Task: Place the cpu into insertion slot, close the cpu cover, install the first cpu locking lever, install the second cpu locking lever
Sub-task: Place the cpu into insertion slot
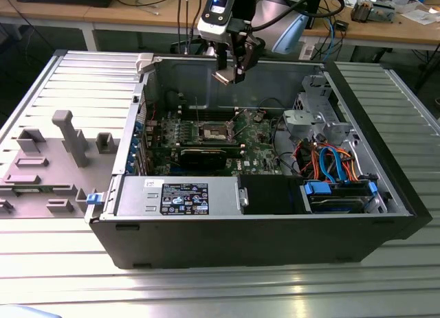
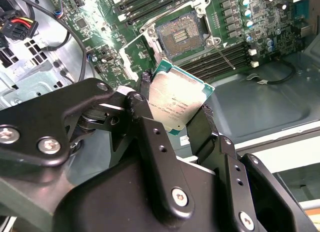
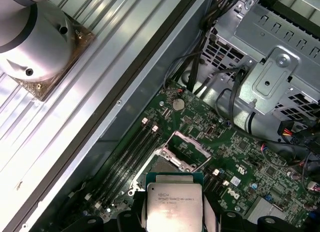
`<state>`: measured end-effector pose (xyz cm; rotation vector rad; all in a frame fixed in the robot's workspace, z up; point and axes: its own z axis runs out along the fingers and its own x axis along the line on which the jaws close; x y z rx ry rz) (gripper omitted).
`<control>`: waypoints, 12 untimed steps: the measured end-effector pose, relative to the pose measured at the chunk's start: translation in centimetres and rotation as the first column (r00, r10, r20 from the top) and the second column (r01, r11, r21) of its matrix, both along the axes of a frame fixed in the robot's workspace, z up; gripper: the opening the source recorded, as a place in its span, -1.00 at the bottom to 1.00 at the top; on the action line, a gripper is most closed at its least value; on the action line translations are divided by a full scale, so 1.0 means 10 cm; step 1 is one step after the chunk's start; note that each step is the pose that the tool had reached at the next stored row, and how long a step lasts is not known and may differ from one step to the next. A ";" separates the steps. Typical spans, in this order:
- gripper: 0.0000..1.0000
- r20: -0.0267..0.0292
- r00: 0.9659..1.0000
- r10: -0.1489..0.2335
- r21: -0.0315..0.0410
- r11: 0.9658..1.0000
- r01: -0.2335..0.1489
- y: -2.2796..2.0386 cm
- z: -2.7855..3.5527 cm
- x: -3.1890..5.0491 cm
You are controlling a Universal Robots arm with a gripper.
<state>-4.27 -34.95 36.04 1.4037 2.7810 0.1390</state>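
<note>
cpu (image 3: 173, 204) cut off by picture edge, insertion slot (image 3: 170, 164) partly behind it

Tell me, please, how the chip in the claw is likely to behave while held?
The chip looks thin, flat and rigid, so it probably won't flex. Gripped only at two edges by the claw, it could slip or tilt. So thin, it is likely light.

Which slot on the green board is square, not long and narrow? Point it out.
The socket with the dark centre and metal rim, seen past the chip held in the pincer; the memory slots flanking it are long black strips.
</note>
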 end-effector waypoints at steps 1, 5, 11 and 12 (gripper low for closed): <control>0.08 0.000 1.000 -0.002 0.000 1.000 0.002 0.000 0.000 0.000; 0.08 0.000 1.000 -0.013 0.000 1.000 0.013 0.000 0.000 0.000; 0.08 0.000 0.999 -0.038 0.000 0.999 0.038 0.000 0.000 -0.001; 0.08 0.000 0.999 -0.042 0.000 0.999 0.042 0.000 0.000 -0.001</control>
